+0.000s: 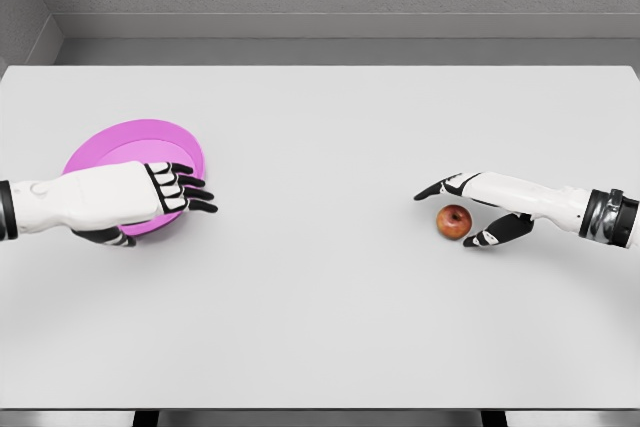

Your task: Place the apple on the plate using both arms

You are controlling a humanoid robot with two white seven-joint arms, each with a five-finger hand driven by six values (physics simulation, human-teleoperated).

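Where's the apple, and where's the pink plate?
apple [454, 221]: head view, middle of its red skin.
pink plate [120, 140]: head view, bare upper rim above the left hand.

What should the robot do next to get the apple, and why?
Probably close the right hand around the apple. Its fingers are spread on either side of it, not gripping yet. The left hand is already over the pink plate.

White-shelled arms with black wrist bands end in each white hand [165, 192], black-jointed fingers [196, 194].
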